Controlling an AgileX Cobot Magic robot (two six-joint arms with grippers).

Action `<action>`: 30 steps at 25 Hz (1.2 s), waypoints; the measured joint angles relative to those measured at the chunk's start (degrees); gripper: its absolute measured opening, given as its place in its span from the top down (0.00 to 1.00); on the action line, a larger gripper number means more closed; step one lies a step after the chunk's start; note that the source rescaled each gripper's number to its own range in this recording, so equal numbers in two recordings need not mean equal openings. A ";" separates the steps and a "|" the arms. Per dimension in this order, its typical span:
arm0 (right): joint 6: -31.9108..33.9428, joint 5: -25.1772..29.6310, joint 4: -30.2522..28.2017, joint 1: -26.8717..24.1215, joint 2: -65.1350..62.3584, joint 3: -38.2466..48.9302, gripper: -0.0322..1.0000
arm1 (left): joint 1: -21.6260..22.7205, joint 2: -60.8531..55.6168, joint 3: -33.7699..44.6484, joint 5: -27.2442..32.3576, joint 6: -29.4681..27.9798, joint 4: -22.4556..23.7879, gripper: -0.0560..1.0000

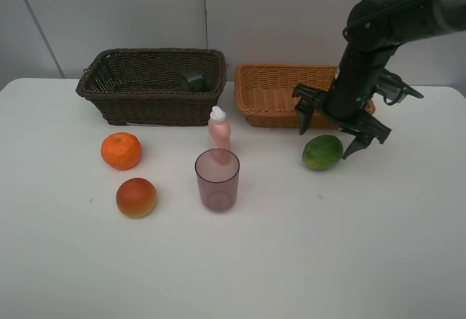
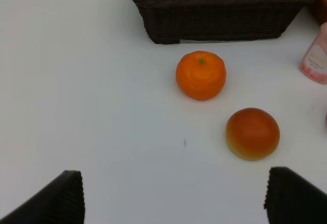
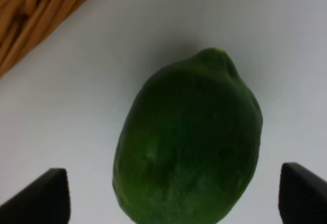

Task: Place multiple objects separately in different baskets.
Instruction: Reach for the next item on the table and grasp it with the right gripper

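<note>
My right gripper point(image 1: 325, 143) hangs open just over the green fruit point(image 1: 322, 152), in front of the light tan basket point(image 1: 256, 113). In the right wrist view the green fruit point(image 3: 189, 142) fills the space between the spread fingertips of the right gripper point(image 3: 173, 198). My left gripper point(image 2: 176, 198) is open over bare table, short of the tangerine point(image 2: 201, 74) and the red-orange fruit point(image 2: 253, 133). The tangerine point(image 1: 121, 151), red-orange fruit point(image 1: 136, 197), purple cup point(image 1: 217, 180) and pink bottle point(image 1: 219, 133) stand on the table. A dark pump bottle point(image 1: 191, 79) lies in the dark brown basket point(image 1: 149, 108).
Both baskets sit side by side at the back of the white table point(image 1: 328, 246), against the wall. The pink bottle stands right behind the cup. The tan basket's corner point(image 3: 30, 14) shows in the right wrist view.
</note>
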 joint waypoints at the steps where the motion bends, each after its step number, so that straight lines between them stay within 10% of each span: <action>1: 0.00 -0.06 -0.21 0.00 0.24 0.00 0.10 | 0.00 0.00 0.00 0.00 0.00 0.00 0.07; 30: -0.06 -4.24 -1.91 0.00 5.77 0.00 0.10 | 0.00 0.00 0.00 0.00 0.00 0.00 0.07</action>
